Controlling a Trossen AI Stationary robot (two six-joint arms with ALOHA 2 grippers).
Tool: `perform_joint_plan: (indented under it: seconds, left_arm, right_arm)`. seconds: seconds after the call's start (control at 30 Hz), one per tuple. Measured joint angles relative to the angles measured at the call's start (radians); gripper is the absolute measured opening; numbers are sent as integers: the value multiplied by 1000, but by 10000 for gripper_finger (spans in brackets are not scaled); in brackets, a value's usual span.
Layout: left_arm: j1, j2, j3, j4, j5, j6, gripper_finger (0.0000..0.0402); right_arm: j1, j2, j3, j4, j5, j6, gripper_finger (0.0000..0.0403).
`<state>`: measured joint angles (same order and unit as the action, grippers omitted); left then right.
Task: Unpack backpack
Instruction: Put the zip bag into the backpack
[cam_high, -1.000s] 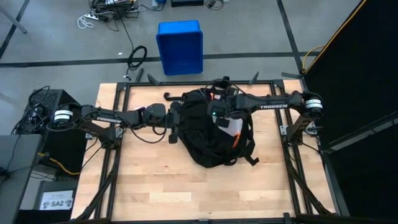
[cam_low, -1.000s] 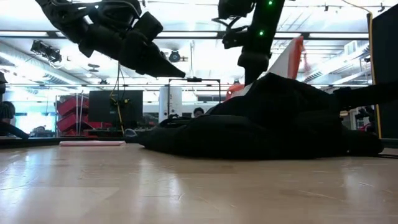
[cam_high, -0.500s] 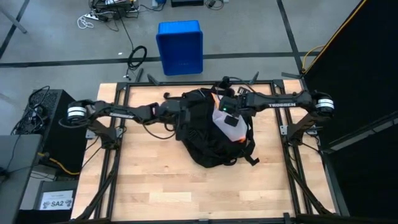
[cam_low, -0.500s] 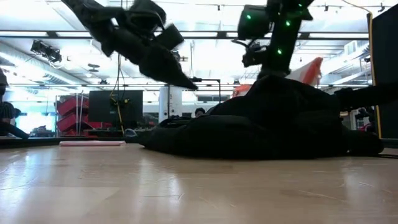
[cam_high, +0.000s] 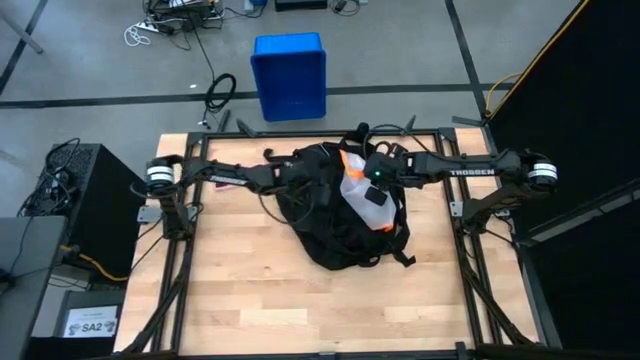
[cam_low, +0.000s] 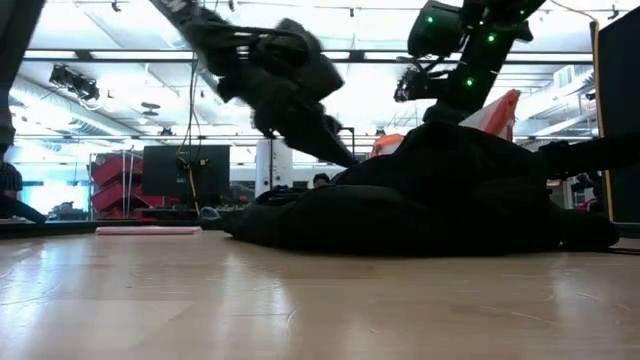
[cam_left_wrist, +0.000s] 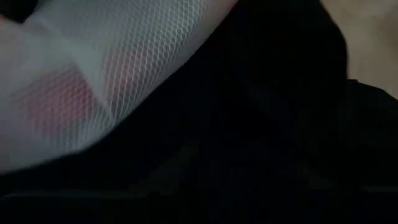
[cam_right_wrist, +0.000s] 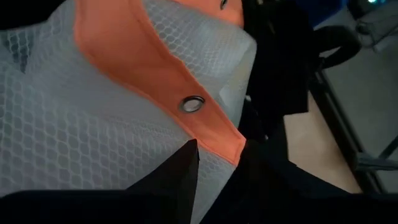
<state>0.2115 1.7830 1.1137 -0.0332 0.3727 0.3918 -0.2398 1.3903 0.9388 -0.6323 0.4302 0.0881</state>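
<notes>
Backpack (cam_high: 335, 215), black soft fabric, lies slumped on the wooden counter (cam_high: 300, 300), toward the counter's far half and slightly right of centre; straps trail off its near-right corner. Low view: the pack forms a dark mound resting flat on the counter surface.

White mesh bag (cam_high: 362, 192) w/ orange trim sticks out of the pack's upper opening, on the right-hand side of the pack. Right wrist view: honeycomb mesh, an orange band running diagonally, and a metal grommet (cam_right_wrist: 192, 103) set in that band.

Right end effector (cam_high: 372, 188) reaches in from the right, over the pack's top, and is part open at the mesh bag: right wrist view shows a dark fingertip beside the orange edge. Green status lights show on the arm in both high and low views.

Left end effector (cam_high: 318, 185) comes in from the left, its tip at the pack's opening, just beside the mesh bag. Left wrist view is filled w/ white mesh and black fabric at very close range; own fingers not distinguishable, so released vs. clenched cannot be told.

Blue plastic crate (cam_high: 289, 76) stands on the floor beyond the counter's far edge, well apart from the pack. Black cabinet (cam_high: 95, 215) w/ cables sits on the floor left of the counter.
</notes>
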Motion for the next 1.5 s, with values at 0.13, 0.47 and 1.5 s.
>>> perform_joint_plan:
  seconds: [0.13,0.47,1.5]
  left_arm:
    - [-3,107,159,-159,40,83,112]
    - [39,226,437,-493,-151,182,112]
    - [128,309,497,-767,-19,174,112]
  right_arm:
    - [-10,0,-14,17,-16,-11,111]
    - [-14,0,-14,30,-42,-20,106]
    - [-12,0,-15,91,-122,-29,106]
